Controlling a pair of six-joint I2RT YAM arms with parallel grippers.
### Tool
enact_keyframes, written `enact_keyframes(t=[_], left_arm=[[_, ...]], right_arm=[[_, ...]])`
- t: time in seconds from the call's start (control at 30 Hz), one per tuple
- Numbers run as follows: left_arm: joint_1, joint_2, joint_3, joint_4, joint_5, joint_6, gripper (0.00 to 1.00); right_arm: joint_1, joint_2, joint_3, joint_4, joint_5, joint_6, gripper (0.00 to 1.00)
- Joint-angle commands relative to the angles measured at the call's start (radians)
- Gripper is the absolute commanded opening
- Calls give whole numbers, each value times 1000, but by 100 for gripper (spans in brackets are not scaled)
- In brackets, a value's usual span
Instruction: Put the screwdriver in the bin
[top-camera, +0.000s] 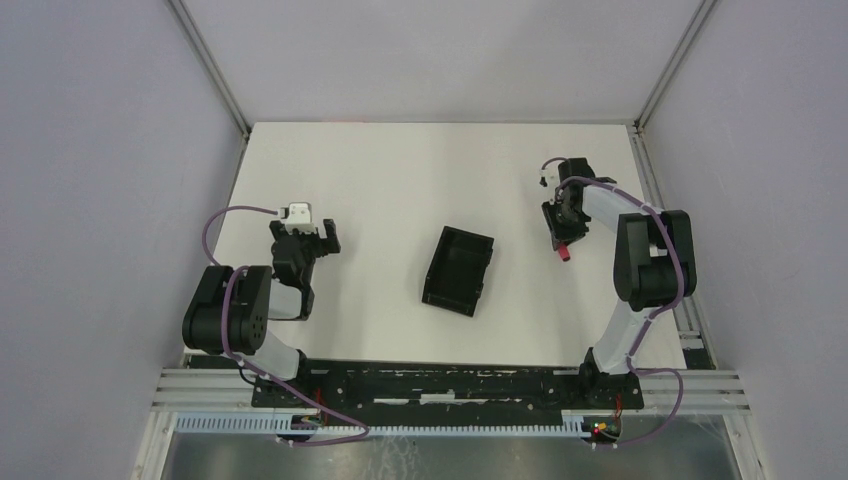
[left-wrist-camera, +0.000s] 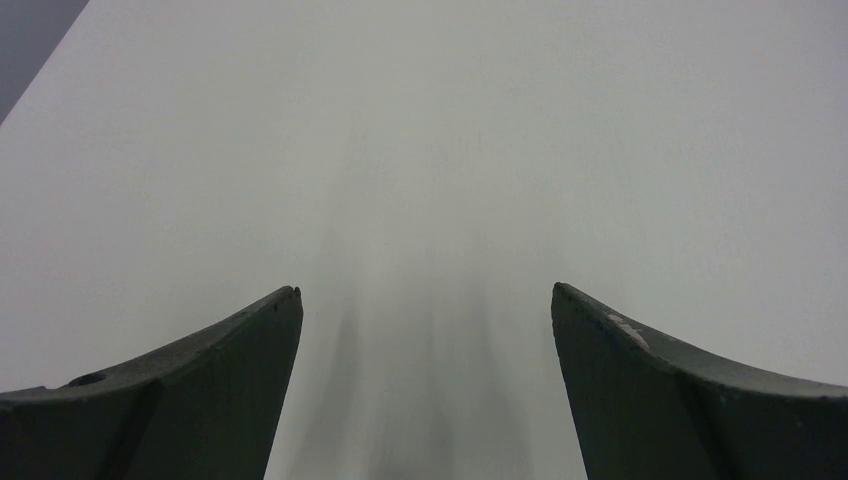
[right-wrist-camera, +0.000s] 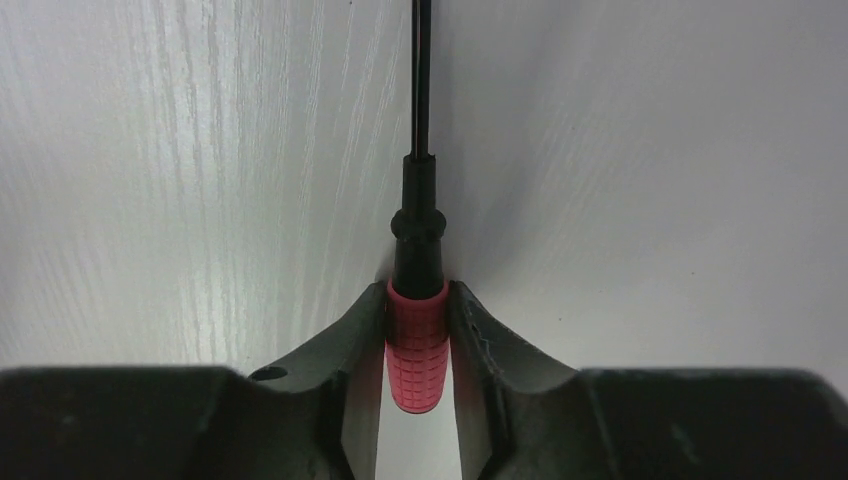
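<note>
From above, a small black rectangular plastic bin sits central on the white table, the slim red-handled screwdriver near its right edge; the left wrist shows the left gripper spread wide, the right wrist the right gripper clamped on the red handle.

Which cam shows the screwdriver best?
Right wrist: the screwdriver fills the centre, red handle pinched between the fingers, shaft running ahead. Top view shows only its red end poking out of the right gripper. Left wrist: none of it.
</note>
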Motion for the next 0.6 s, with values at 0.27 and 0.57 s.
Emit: enact_keyframes(t=[0.27,0.57], left_arm=[[2,-16,9,27,10,-32,100],[2,-16,9,27,9,-32,100]], right_arm=[[-4,-147,91,-174,19,62,0],[2,-302,174,-328,58,129,0]])
